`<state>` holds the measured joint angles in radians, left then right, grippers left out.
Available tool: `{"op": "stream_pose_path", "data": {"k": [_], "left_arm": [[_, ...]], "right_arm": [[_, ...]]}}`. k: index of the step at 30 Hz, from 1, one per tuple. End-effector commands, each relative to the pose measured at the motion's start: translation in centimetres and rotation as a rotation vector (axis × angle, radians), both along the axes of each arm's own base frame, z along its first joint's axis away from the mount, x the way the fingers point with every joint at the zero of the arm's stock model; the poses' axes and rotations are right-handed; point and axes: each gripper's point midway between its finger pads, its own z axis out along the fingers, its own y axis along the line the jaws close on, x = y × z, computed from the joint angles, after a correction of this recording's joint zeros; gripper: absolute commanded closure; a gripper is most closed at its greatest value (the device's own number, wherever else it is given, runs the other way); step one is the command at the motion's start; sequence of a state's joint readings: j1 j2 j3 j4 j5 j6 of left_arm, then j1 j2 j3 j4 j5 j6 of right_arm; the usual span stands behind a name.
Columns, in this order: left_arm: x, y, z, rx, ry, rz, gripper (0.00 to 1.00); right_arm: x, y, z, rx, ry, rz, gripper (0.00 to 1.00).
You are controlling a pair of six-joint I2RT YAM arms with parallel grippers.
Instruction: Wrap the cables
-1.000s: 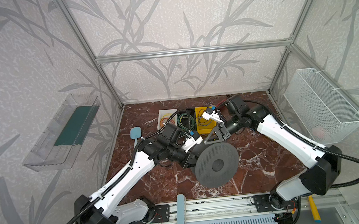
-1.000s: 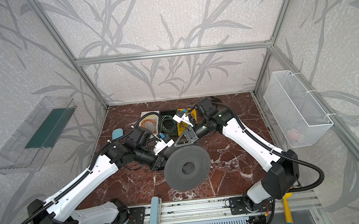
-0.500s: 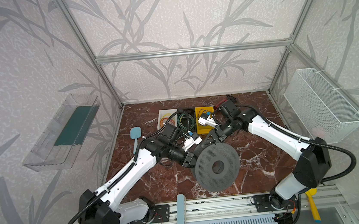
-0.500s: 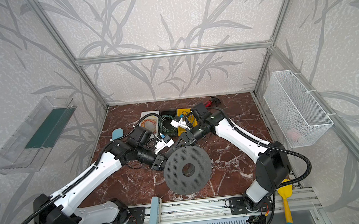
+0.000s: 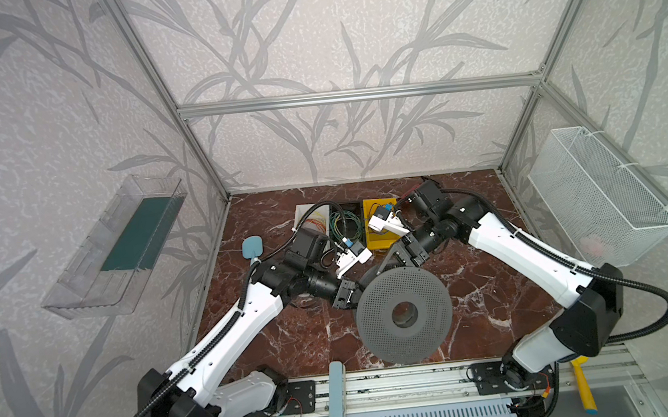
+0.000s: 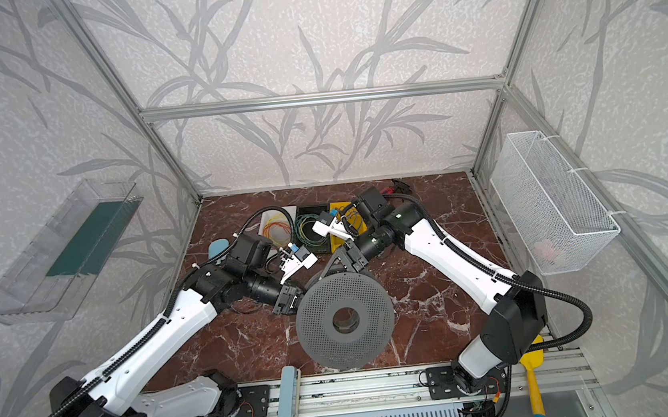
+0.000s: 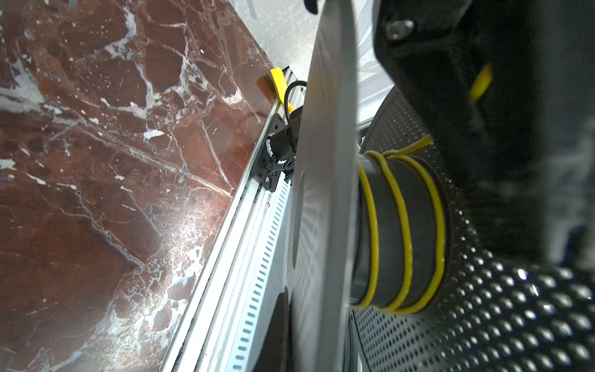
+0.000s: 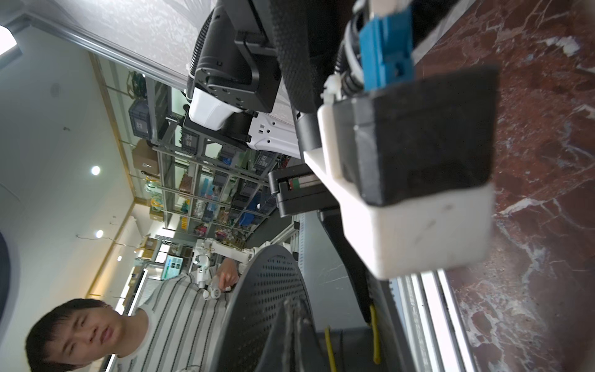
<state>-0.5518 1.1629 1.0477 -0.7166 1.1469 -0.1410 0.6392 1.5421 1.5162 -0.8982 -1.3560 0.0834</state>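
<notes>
- Winding thin yellow insulated wire onto grey perforated plastic spool, near desk's front edge.
- Pinches spool's rim in closed left gripper; right gripper's state — cannot tell.
- Needs another taut turn next.

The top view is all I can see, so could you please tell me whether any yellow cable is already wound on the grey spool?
Observer: Yes. The left wrist view shows the yellow cable making three turns round the hub of the grey spool.
Operator: Thank you. Where does it lead from there?
Observer: One strand leaves the hub and passes behind a black gripper finger; whether it is pinched, I cannot tell.
Operator: Is anyone near the cell?
Observer: The right wrist view shows a person in a striped shirt beyond the spool.
</notes>
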Motion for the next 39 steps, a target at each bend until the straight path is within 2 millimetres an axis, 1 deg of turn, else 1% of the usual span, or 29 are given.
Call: {"op": "stream_pose_path", "data": {"k": [1,2,4,5,6,7,10,12,14,16,18,20,23,25,28,31,34,35,39], "left_arm": [[4.4,0.3,2.8,-0.033,-0.098,0.169,1.00],[4.3,0.4,2.9,-0.042,-0.100,0.176,1.00],[4.1,0.6,3.3,-0.060,-0.116,0.194,1.00],[4.2,0.7,3.3,-0.063,-0.123,0.206,1.00],[4.2,0.9,3.3,-0.060,-0.125,0.218,1.00],[4.3,1.0,3.1,-0.058,-0.122,0.229,1.00],[4.8,1.3,2.7,-0.061,-0.103,0.274,1.00],[5.7,1.8,2.4,-0.072,-0.092,0.326,1.00],[6.5,2.2,2.2,-0.084,-0.073,0.377,1.00],[7.2,2.5,2.0,-0.102,-0.053,0.415,1.00],[7.7,2.6,1.9,-0.115,-0.037,0.438,1.00],[8.0,2.7,1.7,-0.116,-0.027,0.449,1.00],[8.9,2.9,1.2,-0.101,-0.009,0.502,1.00],[10.0,3.2,0.8,-0.094,0.012,0.567,1.00],[11.4,3.8,-0.1,-0.067,0.045,0.667,1.00],[12.5,4.3,-1.2,-0.053,0.063,0.744,1.00],[13.5,4.8,-3.1,-0.056,0.096,0.821,1.00],[13.8,4.7,-4.3,-0.059,0.123,0.839,1.00],[15.0,2.6,-7.3,-0.136,0.210,0.792,1.00]], "right_arm": [[-4.1,-0.5,0.2,-0.055,-0.016,0.081,0.84],[-4.1,-0.6,0.3,-0.058,-0.034,0.081,0.79],[-3.5,-0.9,0.1,-0.090,-0.082,0.046,0.78],[-2.8,-1.1,0.2,-0.100,-0.097,0.013,0.73],[-2.0,-1.5,0.5,-0.091,-0.104,-0.019,0.62],[-1.0,-1.9,0.9,-0.083,-0.111,-0.058,0.56],[2.6,-4.1,2.7,-0.049,-0.137,-0.225,0.46],[4.8,-6.2,4.5,-0.003,-0.154,-0.337,0.38],[6.3,-8.0,6.2,0.045,-0.175,-0.423,0.35],[6.9,-9.3,7.4,0.077,-0.194,-0.482,0.33],[7.1,-9.9,7.8,0.072,-0.243,-0.535,0.31],[7.4,-10.5,7.8,0.048,-0.307,-0.598,0.30],[8.4,-11.9,7.4,-0.001,-0.347,-0.697,0.30],[9.2,-12.9,6.8,-0.057,-0.378,-0.779,0.30],[9.8,-14.3,5.5,-0.133,-0.438,-0.884,0.30],[10.1,-15.3,3.3,-0.211,-0.433,-0.941,0.30],[10.2,-15.7,0.2,-0.293,-0.382,-0.940,0.30],[10.2,-15.9,-0.7,-0.313,-0.378,-0.941,0.30],[10.6,-16.4,-3.5,-0.330,-0.365,-0.996,0.31]]}}
